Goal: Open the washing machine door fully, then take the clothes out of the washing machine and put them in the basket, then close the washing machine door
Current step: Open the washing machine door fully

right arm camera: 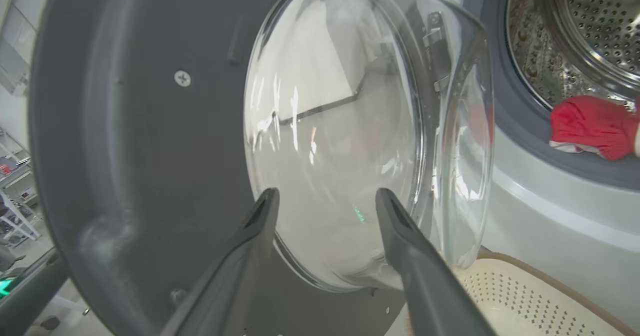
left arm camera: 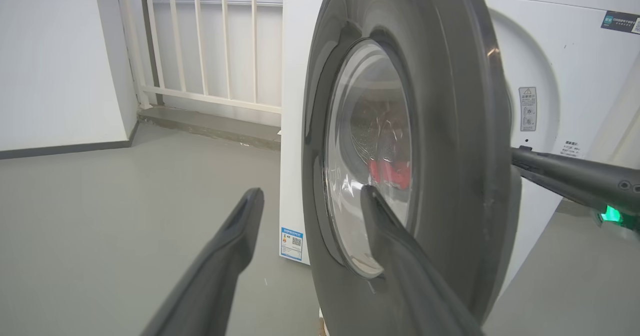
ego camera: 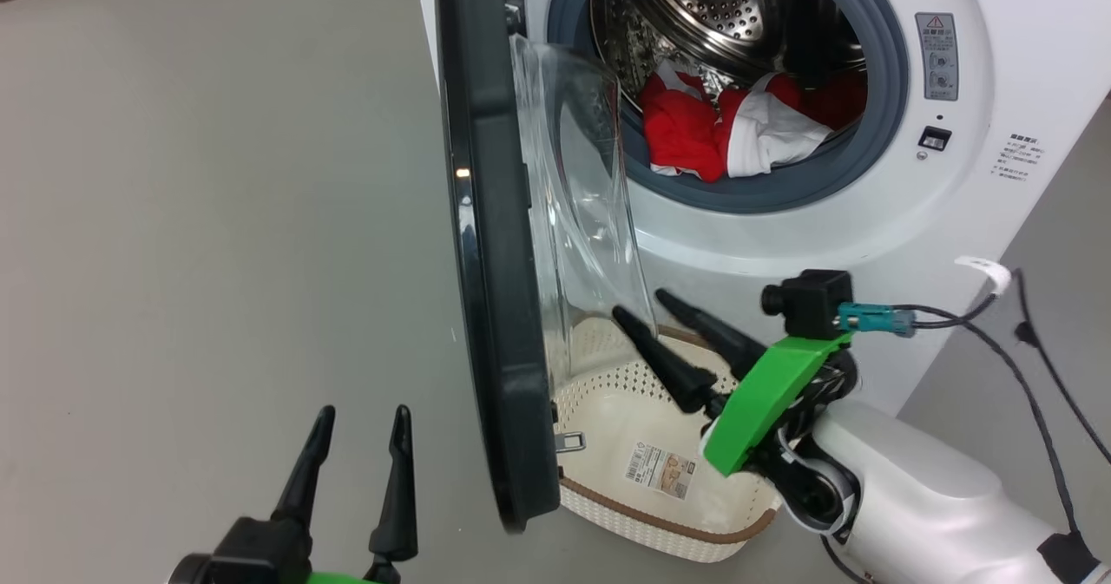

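In the head view the washing machine door (ego camera: 495,306) hides the left end of the basket (ego camera: 660,539), and the right gripper (ego camera: 639,302) covers part of its far rim. The top edge cuts through the drum (ego camera: 720,11) of the washing machine (ego camera: 781,246), and the print on the paper label (ego camera: 660,471) is too small to read. The right wrist view's edge cuts off the clothes (right arm camera: 590,126).

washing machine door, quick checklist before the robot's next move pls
1. Door open enough to reach the drum: ok.
2. Door fully open: cannot tell; it stands out about square to the front, over the basket.
3. Right claw open and empty: ok.
4. Left claw open, clear of the door: ok.
5. Clothes out of the drum: not ok, they lie inside.
6. Basket empty and ready: ok.
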Available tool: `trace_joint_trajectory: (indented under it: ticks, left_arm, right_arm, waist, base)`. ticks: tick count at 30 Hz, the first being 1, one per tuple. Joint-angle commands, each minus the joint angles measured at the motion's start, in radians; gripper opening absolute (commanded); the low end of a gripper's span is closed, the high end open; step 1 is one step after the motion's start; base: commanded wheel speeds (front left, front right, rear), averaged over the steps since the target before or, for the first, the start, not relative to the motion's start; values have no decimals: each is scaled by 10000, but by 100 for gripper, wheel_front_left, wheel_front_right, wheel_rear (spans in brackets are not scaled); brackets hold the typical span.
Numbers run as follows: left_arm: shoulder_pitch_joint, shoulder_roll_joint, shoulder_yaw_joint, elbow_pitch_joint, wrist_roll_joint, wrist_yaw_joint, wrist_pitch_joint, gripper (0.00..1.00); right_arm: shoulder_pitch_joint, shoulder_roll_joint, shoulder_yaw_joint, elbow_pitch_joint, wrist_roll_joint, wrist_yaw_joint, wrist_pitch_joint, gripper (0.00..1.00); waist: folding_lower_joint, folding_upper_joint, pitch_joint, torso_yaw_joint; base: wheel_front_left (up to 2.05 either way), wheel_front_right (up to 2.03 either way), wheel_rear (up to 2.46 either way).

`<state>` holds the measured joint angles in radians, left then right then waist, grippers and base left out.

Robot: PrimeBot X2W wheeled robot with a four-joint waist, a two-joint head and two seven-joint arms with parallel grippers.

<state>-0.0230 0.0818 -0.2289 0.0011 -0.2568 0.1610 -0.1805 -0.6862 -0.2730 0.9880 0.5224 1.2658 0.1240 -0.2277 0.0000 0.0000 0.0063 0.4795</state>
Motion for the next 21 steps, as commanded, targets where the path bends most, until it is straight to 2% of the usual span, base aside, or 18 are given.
trace_joint_trajectory:
  ticks: [1, 5, 6, 8, 12, 15, 18, 21]
  left_arm:
    - [-61, 130, 310, -316, -52, 127, -15, 100]
    - [32, 133, 311, -372, -81, 180, -41, 100]
    - [32, 133, 311, -372, -81, 180, -41, 100]
    - [50, 129, 309, -395, -97, 204, -58, 100]
    - [53, 139, 293, -405, -118, 216, -105, 100]
    - [57, 157, 301, -420, -119, 236, -163, 100]
    - [43, 159, 297, -420, -123, 249, -227, 100]
    - [35, 156, 293, -386, -124, 263, -301, 100]
  right_arm:
    - [267, 245, -572, 189, -704, 67, -248, 100]
    - [735, 771, -2363, 668, -3113, 67, -332, 100]
    - [735, 771, -2363, 668, -3113, 67, -332, 100]
    - [1245, 1118, -3523, 477, -4509, 67, -335, 100]
    - [2553, 1736, -5509, -550, -7522, 67, -338, 100]
    - [3558, 2069, -6460, -1552, -9240, 67, -338, 100]
    - [4381, 2201, -7114, -2556, -10443, 67, -339, 100]
    - [5006, 2220, -7487, -3493, -11004, 67, -339, 100]
  waist:
    - [0, 0, -29, 1]
    - [0, 0, -11, -42]
    - [0, 0, -11, -42]
    - [0, 0, 5, -53]
    - [0, 0, 18, -42]
    - [0, 0, 33, -50]
    - [0, 0, 43, -52]
    - [0, 0, 45, -65]
  base:
    - [0, 0, 0]
    - [0, 0, 0]
    - [0, 0, 0]
    - [0, 0, 0]
    - [0, 0, 0]
    - [0, 0, 0]
    - [0, 0, 0]
    - [0, 0, 0]
